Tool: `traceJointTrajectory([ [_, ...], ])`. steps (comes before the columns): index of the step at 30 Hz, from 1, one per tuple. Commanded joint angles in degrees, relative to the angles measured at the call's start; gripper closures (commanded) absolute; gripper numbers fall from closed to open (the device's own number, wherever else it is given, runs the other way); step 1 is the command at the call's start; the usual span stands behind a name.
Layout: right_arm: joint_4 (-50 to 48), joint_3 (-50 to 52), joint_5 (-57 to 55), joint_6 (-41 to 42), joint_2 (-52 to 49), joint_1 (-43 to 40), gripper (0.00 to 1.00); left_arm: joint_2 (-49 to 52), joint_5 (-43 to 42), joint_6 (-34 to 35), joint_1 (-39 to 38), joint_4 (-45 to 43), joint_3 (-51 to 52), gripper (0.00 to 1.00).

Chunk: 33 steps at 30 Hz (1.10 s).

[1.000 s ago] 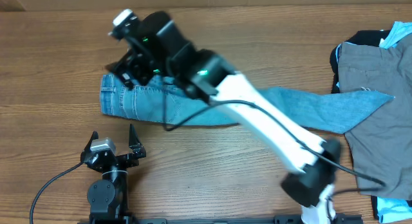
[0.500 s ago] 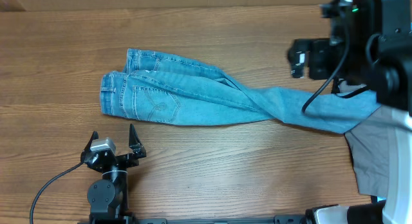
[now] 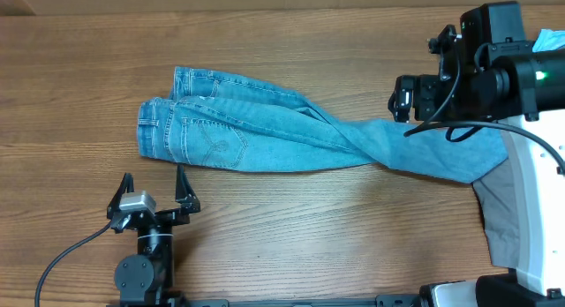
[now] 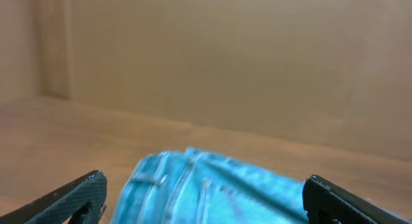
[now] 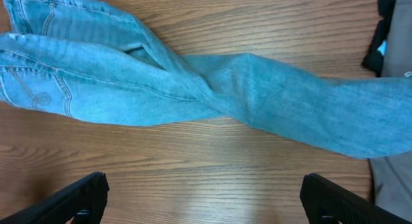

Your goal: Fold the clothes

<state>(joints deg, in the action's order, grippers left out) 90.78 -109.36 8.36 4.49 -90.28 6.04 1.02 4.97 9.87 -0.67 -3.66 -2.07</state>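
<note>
The light-blue denim jeans (image 3: 265,135) lie across the table, with the waistband and stitched back pockets at the left and the twisted legs running right. My right gripper (image 3: 408,97) hovers open and empty above the leg end. In the right wrist view the jeans (image 5: 193,82) lie below and beyond its wide-apart fingers (image 5: 77,198). My left gripper (image 3: 152,185) is open and empty, well above the table at the front left, just short of the waistband. The left wrist view shows the waistband (image 4: 212,188) ahead between its open fingertips (image 4: 74,195).
Grey trousers (image 3: 505,214) lie at the right, partly under the right arm and the jeans' leg ends; they also show in the right wrist view (image 5: 394,182). A black garment (image 5: 388,24) and a pale-blue scrap (image 3: 549,38) lie at the far right. A tan wall (image 4: 225,50) stands behind the table.
My right arm has swung from over the jeans' waist end at the left to above the leg end at the right, uncovering the jeans. The left gripper has barely moved.
</note>
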Motion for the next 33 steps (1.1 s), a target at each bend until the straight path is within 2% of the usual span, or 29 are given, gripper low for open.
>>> traceJointTrajectory([
  [1, -0.48, 0.02, 0.94, 0.26, 0.55, -0.07, 0.0, 0.92, -3.08, -3.54, -0.11, 8.28, -15.5, 0.0],
  [4, -0.66, 0.02, 0.96, 0.26, 0.55, -0.04, 0.0, 9.05, -3.1, -8.7, -0.11, 22.69, -31.89, 0.0],
  [7, -0.59, 0.02, 0.94, 0.24, 0.55, -0.07, 0.0, 24.61, -3.1, -14.05, -0.11, 39.69, -50.51, 0.0],
  [8, -0.44, 0.02, 0.94, 0.26, 0.55, -0.07, 0.0, 32.63, -3.1, -15.34, -0.11, 48.0, -59.12, 0.0],
  [12, 0.02, 0.02, 0.94, 0.26, 0.55, -0.07, 0.0, 58.99, -3.1, -15.67, -0.11, 70.16, -85.48, 0.0],
  [13, 0.15, 0.02, 0.94, 0.26, 0.55, -0.07, 0.0, 64.43, -3.02, -15.69, -0.11, 72.46, -90.88, 0.0],
  [16, 1.49, 0.04, 0.92, 0.26, 0.55, -0.07, 0.0, 79.6, -2.67, -15.67, -0.11, 71.97, -103.01, 0.0],
  [19, 3.19, 0.04, 0.72, 0.2, 0.55, -0.07, 0.0, 89.66, -3.85, -19.06, -0.11, 67.45, -105.96, 0.02],
  [20, 3.8, 0.04, 0.7, 0.02, 0.55, -0.07, 0.0, 93.2, -3.98, -24.41, -0.11, 66.71, -105.94, 0.25],
  [21, 4.04, 0.04, 0.72, 0.04, 0.55, -0.07, 0.0, 95.89, -3.41, -29.77, -0.11, 67.32, -105.94, 0.33],
  [22, 4.11, 0.04, 0.72, 0.04, 0.55, -0.07, 0.0, 98.14, -2.67, -33.75, -0.09, 68.19, -105.94, 0.34],
  [24, 4.09, 0.04, 0.72, 0.04, 0.55, -0.07, 0.0, 102.95, -1.14, -41.38, -0.02, 70.31, -105.94, 0.25],
  [25, 4.09, 0.04, 0.72, 0.04, 0.55, -0.07, 0.0, 105.77, -0.61, -43.5, 0.2, 70.69, -105.94, 0.27],
  [28, 4.57, 0.04, 0.72, 0.04, 0.55, -0.07, 0.0, 111.1, -0.52, -43.78, 1.16, 69.96, -105.94, 0.34],
  [33, 5.11, 0.04, 0.72, 0.04, 0.55, -0.07, 0.0, 116.19, -1.49, -44.35, 2.6, 67.23, -105.94, 0.34],
])
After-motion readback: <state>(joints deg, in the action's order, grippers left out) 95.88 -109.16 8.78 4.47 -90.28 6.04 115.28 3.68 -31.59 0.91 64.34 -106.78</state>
